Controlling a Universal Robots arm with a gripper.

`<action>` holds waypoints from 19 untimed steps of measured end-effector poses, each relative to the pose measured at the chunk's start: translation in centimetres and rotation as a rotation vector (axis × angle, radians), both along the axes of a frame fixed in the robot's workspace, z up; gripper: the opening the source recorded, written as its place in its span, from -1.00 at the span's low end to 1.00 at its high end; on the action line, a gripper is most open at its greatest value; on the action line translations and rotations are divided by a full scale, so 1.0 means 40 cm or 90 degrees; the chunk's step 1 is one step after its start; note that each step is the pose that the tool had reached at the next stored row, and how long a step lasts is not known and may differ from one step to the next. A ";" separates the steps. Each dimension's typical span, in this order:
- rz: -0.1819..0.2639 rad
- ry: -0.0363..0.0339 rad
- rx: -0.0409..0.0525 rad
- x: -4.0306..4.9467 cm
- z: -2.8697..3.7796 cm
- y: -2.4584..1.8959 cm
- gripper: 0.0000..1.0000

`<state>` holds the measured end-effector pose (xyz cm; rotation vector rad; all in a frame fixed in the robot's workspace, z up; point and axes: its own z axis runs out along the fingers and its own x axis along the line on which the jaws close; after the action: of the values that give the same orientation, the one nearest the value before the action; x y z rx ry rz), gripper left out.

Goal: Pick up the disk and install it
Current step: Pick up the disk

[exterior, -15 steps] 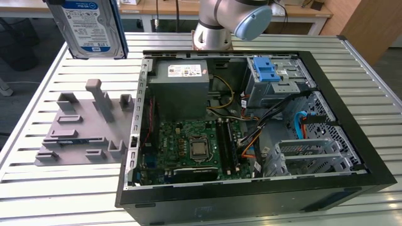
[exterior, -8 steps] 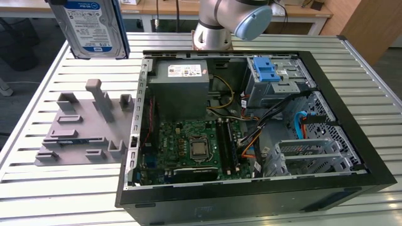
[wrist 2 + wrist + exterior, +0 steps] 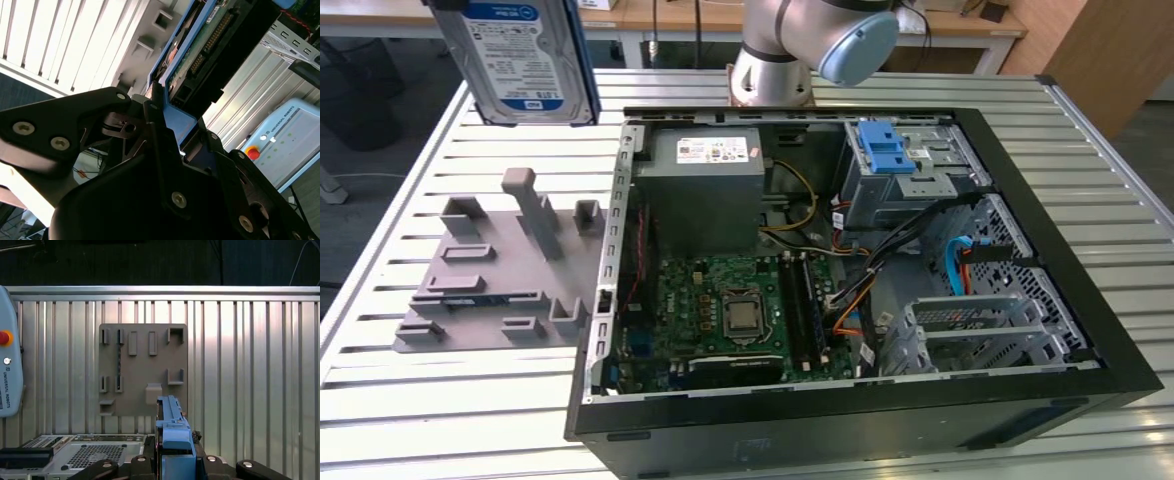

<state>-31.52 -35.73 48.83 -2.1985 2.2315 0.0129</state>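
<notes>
The hand (image 3: 165, 125) is clenched on the disk (image 3: 527, 55), holding it high above the bench (image 3: 427, 400) near the grey fixture plate (image 3: 494, 270). The disk looks rigid, fairly heavy and shock-sensitive. Its blue side rails seem the safest hold.

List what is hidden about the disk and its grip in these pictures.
- Exterior view: the disk is cut off by the upper edge.
- Second wrist view: the gripper covers the disk's near end with its own body.
- First wrist view: the disk shows edge-on, so its label face is hidden.
</notes>
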 end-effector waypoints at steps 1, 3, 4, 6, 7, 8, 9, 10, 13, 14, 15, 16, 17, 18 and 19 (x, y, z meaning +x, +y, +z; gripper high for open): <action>0.000 0.0000 0.0000 0.001 0.000 0.000 -0.27; 0.000 0.0001 0.0000 0.004 0.000 0.000 -0.27; 0.000 0.0000 0.0000 0.005 0.000 0.000 -0.27; 0.000 0.0000 0.0000 0.005 0.000 0.000 -0.27; 0.000 0.0000 0.0000 0.006 0.000 0.000 -0.27; 0.000 0.0000 0.0000 0.006 0.000 0.000 -0.27; 0.000 0.0000 0.0000 0.006 0.000 0.000 -0.27; 0.000 0.0001 -0.0001 0.007 0.000 0.000 -0.27; 0.000 0.0001 0.0000 0.010 0.000 0.000 -0.27; 0.000 0.0000 0.0000 0.011 0.000 0.000 -0.27; 0.000 0.0000 0.0000 0.012 0.000 0.000 -0.27; 0.000 0.0000 0.0000 0.013 0.000 0.000 -0.27; 0.000 0.0000 0.0000 0.014 0.000 0.000 -0.27; 0.000 0.0000 0.0000 0.015 0.000 0.000 -0.27; 0.000 0.0000 0.0000 0.016 0.000 0.000 -0.27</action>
<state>-30.88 -35.73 48.83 -2.1984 2.2316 0.0129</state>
